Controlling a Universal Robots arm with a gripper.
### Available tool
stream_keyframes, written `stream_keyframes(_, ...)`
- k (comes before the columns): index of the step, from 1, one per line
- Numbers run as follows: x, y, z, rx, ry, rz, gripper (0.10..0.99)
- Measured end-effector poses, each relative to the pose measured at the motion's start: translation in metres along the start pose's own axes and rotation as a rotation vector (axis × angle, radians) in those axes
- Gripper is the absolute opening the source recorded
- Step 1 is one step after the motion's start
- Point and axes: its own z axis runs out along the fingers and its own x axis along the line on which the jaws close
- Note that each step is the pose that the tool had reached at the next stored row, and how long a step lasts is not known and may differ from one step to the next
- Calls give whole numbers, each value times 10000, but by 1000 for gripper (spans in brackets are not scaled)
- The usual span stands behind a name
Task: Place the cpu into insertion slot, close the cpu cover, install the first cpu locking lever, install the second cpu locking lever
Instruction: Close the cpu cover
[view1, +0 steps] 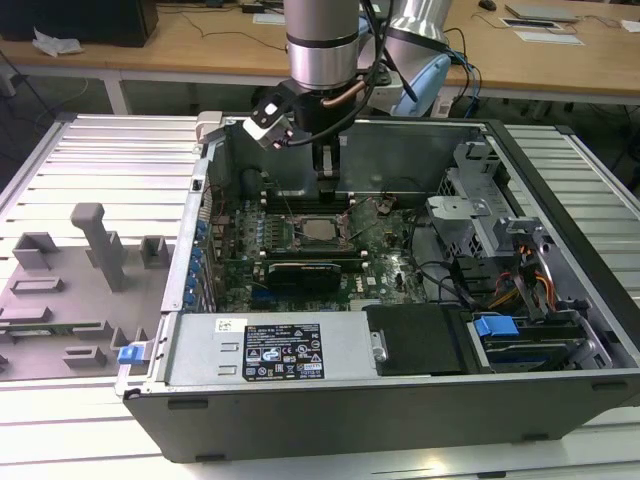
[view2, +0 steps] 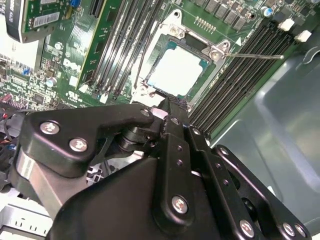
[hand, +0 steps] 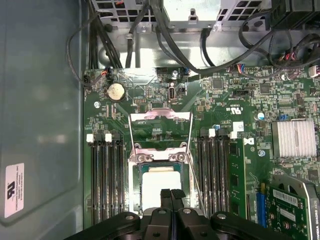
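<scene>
Now the chip (hand: 161, 181) lies flat in its socket (hand: 134, 167) on the board (hand: 225, 100) inside the computer case (view1: 400, 405). The gripper (hand: 170, 193) hangs just over the socket's edge, fingers pressed together, gripping nothing

Pale slatted worktable (view1: 110, 150) carries open computer case (view1: 400, 410); grey fixture blocks (view1: 100, 245) at exterior view's left.
</scene>
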Motion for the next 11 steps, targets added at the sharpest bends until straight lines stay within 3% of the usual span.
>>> stream_keyframes(11, 6, 166, 17, 0, 0, 1, 106)
